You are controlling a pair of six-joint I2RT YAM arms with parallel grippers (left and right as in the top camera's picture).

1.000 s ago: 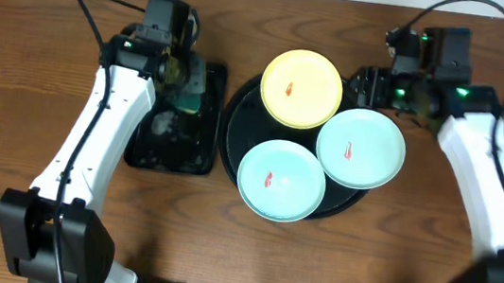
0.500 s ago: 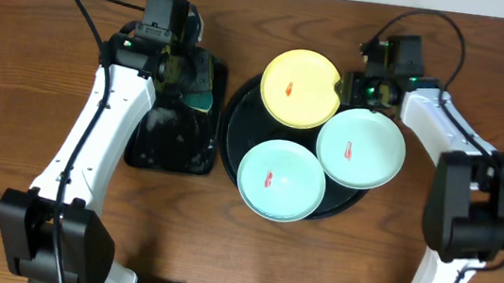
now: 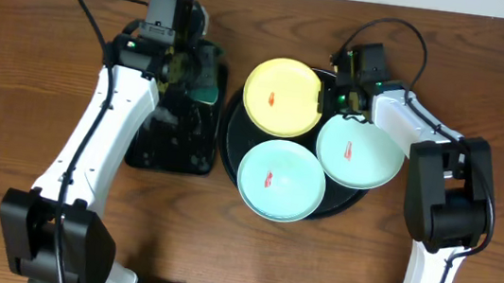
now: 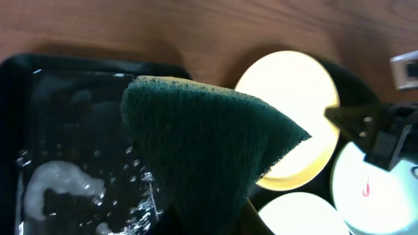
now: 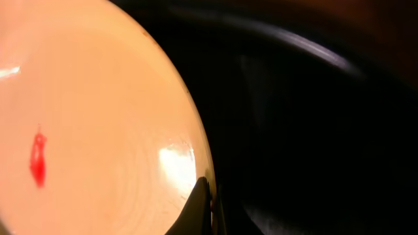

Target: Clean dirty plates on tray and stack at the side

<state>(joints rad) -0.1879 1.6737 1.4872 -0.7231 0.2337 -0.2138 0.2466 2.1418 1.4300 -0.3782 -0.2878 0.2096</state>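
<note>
A robot's right gripper (image 3: 336, 92) pinches the rim of the yellow plate (image 3: 281, 95) on the round black tray (image 3: 232, 132), while the left gripper (image 3: 193, 74) grips a sponge (image 4: 202, 140).

At the right wrist, the fingertips (image 5: 202, 205) are closed together on the plate's near edge. A red smear (image 5: 38, 160) lies beyond them toward the plate's centre, and the tray's dark floor runs alongside. One mint-blue plate (image 3: 358, 151) sits just beside this gripper on the tray, and the second mint-blue plate (image 3: 281, 180) lies farther off, at the tray's opposite side. The left gripper's jaws are clamped on the dark green sponge, held over a corner of the rectangular tray (image 3: 170, 147). White foam (image 4: 55, 189) lies beneath that hand, and the yellow plate is just past the sponge's far tip.
</note>
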